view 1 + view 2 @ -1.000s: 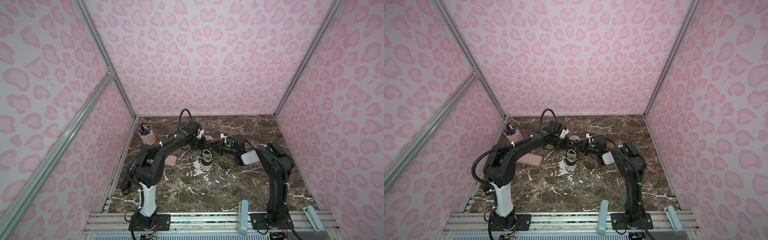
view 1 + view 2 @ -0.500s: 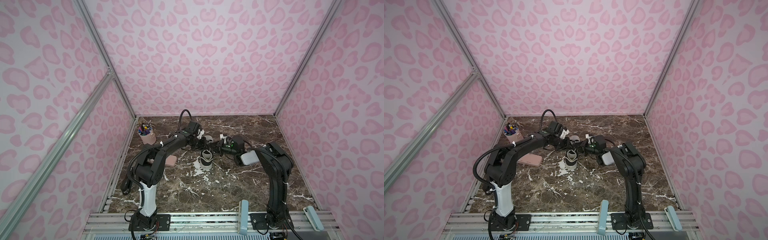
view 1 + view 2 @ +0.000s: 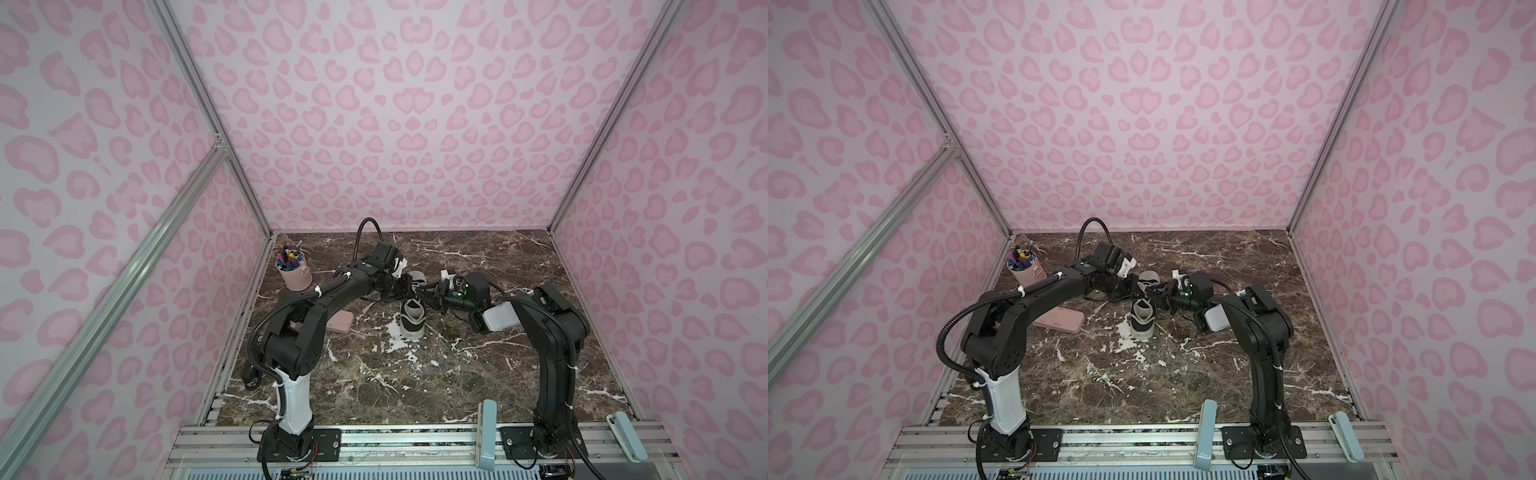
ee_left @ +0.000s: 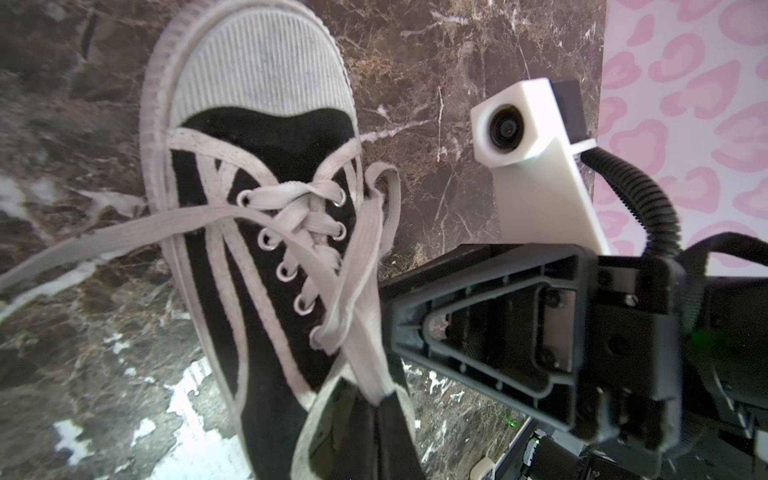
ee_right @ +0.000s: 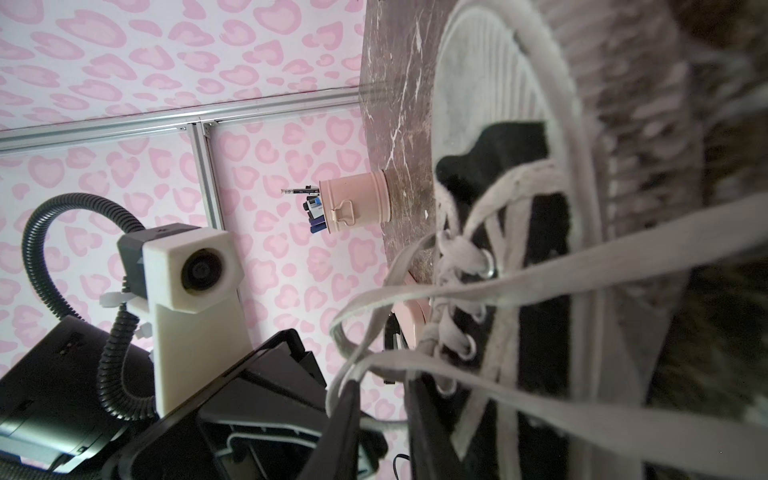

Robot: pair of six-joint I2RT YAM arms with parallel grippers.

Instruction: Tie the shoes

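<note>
Left claw (image 4: 384,402) pinches a lace (image 4: 362,266) above the sneaker (image 4: 270,133); right claw (image 5: 383,401) stands slightly parted

Canvas sneaker (image 4: 266,257), cloth laces (image 4: 124,235), ribbed rubber toe cap (image 4: 257,70), glossy marble tabletop (image 4: 436,62)

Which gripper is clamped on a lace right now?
The left gripper: its jaws are shut on a white lace; the right gripper stands open.

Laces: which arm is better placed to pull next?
Probably left: the left gripper is shut on a lace above the shoe, while the right gripper has its jaws apart.
</note>
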